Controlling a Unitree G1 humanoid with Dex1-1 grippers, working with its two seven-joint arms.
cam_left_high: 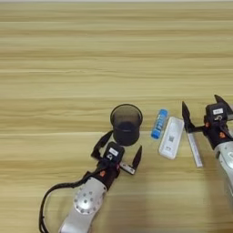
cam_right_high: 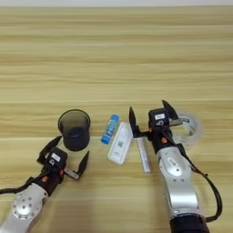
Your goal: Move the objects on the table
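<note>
- The left gripper (cam_right_high: 63,159) is at the near left of the table (cam_left_high: 68,54). Its two black fingers are spread wide apart and hold nothing.
- The small dark cup (cam_right_high: 74,129) stands upright just past those fingers. It is very close to the space between the tips, a little toward the left finger, and I cannot tell if it touches one.
- The right gripper (cam_right_high: 148,116) is to the right of the middle. Its fingers are spread wide too, and nothing is in them.
- The thin white ruler (cam_right_high: 144,154) lies flat on the table just below the right gripper's left finger. It runs from near to far and sits partly under the arm.
- The flat white device (cam_right_high: 119,142) lies just left of the ruler, tilted a bit. It sits outside the right gripper's fingers, near the left one.
- The short blue glue stick (cam_right_high: 110,129) lies just left of the device, tilted the same way. It is between the cup and the device and touches no finger.
- A clear tape roll (cam_right_high: 193,127) lies flat just right of the right gripper, next to its right finger.
</note>
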